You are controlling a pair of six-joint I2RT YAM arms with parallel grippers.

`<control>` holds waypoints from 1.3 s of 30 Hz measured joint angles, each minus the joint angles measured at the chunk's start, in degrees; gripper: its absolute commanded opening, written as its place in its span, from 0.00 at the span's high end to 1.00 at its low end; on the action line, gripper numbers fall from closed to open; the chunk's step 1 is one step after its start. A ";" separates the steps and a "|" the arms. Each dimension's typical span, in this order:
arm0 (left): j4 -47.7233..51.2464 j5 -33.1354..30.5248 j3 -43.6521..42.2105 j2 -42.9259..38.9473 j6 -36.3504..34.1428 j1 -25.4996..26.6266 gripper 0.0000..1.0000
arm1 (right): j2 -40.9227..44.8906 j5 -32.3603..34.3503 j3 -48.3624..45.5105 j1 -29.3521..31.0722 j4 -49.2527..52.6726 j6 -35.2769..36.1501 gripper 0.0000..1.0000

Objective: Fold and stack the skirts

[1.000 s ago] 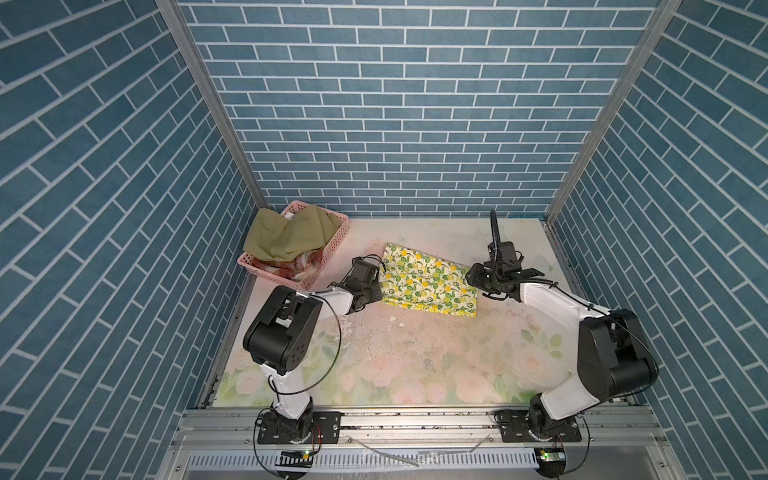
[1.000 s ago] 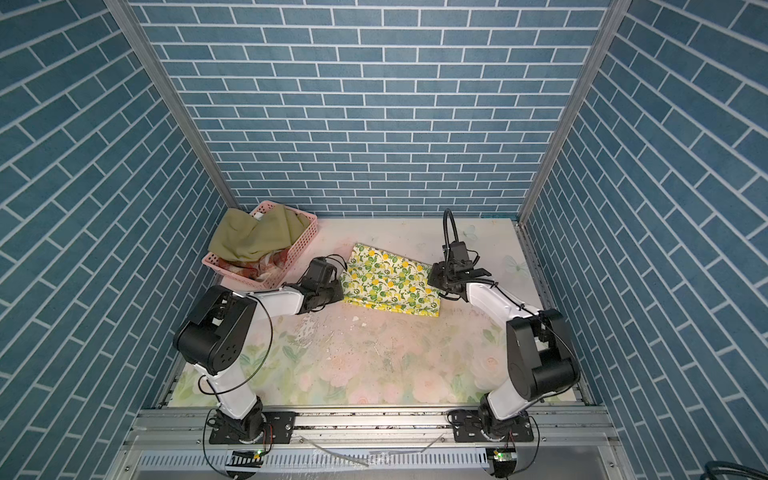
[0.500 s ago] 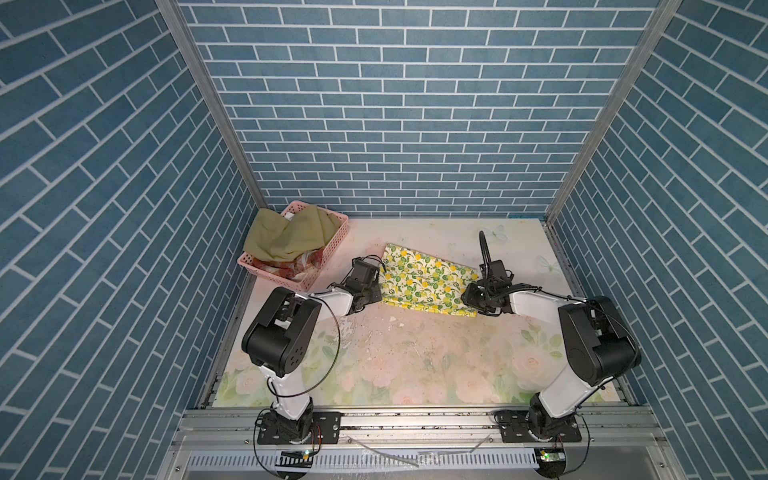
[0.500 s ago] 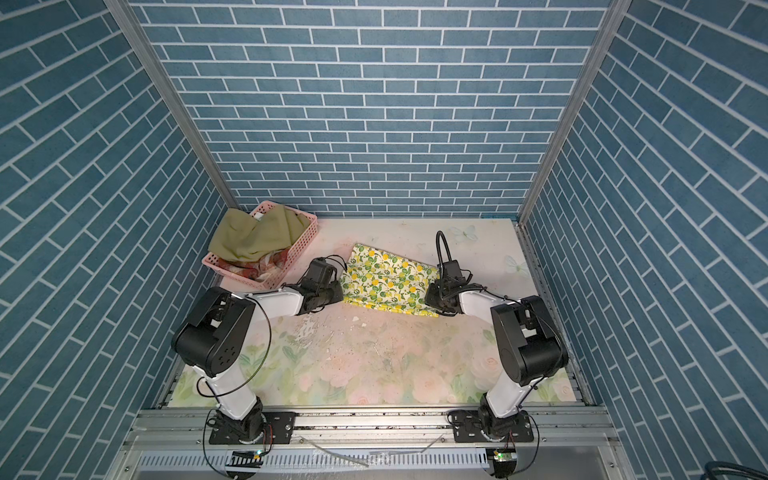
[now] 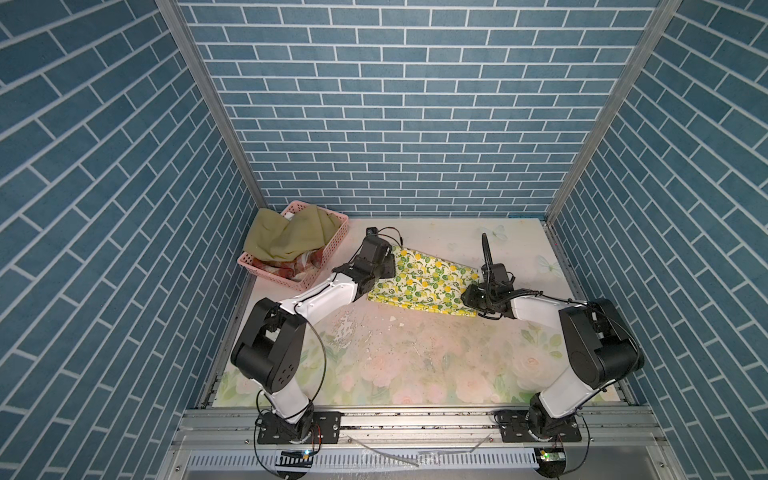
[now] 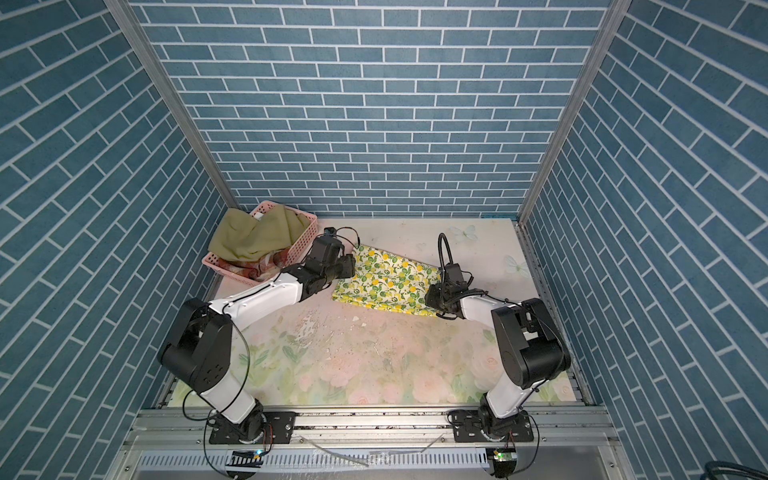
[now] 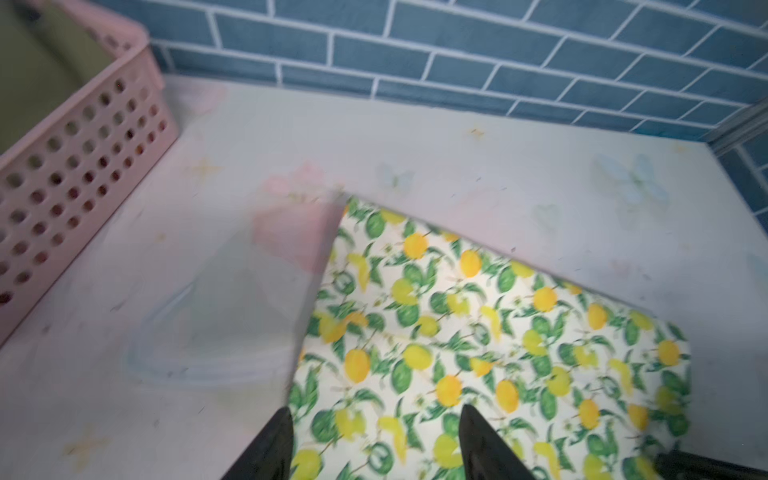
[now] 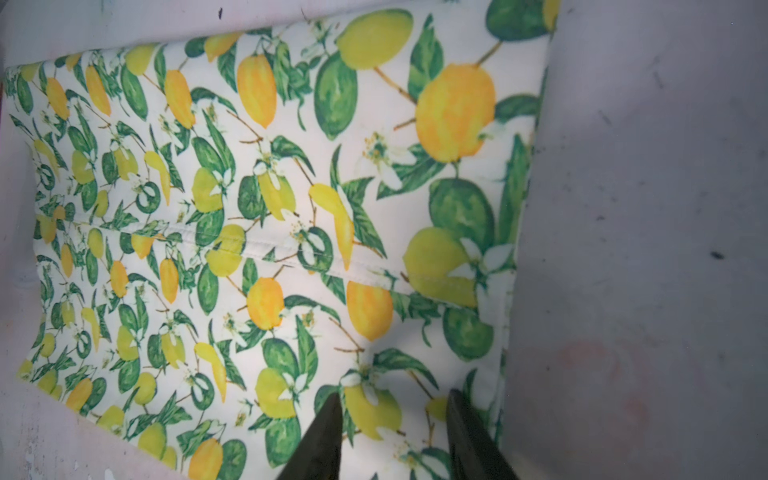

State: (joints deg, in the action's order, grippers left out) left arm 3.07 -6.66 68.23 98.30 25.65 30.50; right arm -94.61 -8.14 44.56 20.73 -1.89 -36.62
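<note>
Olive skirt (image 5: 286, 239) covers basket (image 5: 246, 260) (plaid (image 5: 306, 266) barely showing)

The lemon-print skirt (image 8: 291, 187) is smooth, matt woven cloth with a stitched seam across it. The olive green skirt (image 5: 286, 237) is softer-looking matt cloth. The rust-red and cream skirt (image 5: 286, 268) under it is cloth too, its weave too small to tell. The pink basket (image 7: 83, 166) is perforated plastic with a dull sheen. The table covering (image 5: 415, 365) looks like a matt printed sheet, scuffed, flaked and speckled. The walls (image 5: 395, 104) have a matt, slightly fuzzy brick-pattern facing. The corner posts (image 5: 214, 104) and front rail (image 5: 415, 424) are brushed metal. The arm shells (image 5: 324, 297) are glossy white plastic, and the joint housings (image 5: 270, 353) are matt black.
</note>
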 measured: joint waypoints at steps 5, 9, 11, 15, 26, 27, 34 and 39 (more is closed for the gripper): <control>-6.29 5.97 5.70 9.27 0.94 0.81 0.37 | -0.17 -0.02 0.00 0.00 -0.55 -0.02 0.59; -13.75 10.62 8.31 18.01 5.42 0.81 0.39 | -0.44 -0.07 -0.04 0.00 -1.22 -0.07 0.59; -17.79 12.33 9.92 21.92 8.17 0.81 0.39 | -0.63 -0.09 -0.04 0.00 -1.73 -0.09 0.59; -26.05 14.67 13.42 29.03 14.47 0.92 0.39 | -1.11 -0.24 -0.09 0.00 -2.89 -0.22 0.59; -29.27 12.57 24.06 37.40 25.11 1.42 0.40 | -2.69 -0.94 -0.11 0.00 -6.75 -0.24 0.60; -28.57 11.89 24.52 37.59 25.55 1.42 0.40 | -2.71 -0.94 -0.15 0.00 -6.80 -0.24 0.60; -26.95 8.98 23.80 37.79 29.92 0.09 0.40 | -2.73 -0.92 -0.74 0.00 -7.96 -0.22 0.60; -28.94 8.17 20.20 37.75 32.22 -2.97 0.41 | -2.29 -0.87 -1.46 -0.17 -8.02 -0.20 0.60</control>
State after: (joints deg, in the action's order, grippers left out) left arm -25.87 1.52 88.42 136.05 57.87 27.53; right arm -96.90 -9.02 43.09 20.56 -9.91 -36.82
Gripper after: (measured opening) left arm 0.595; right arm 0.401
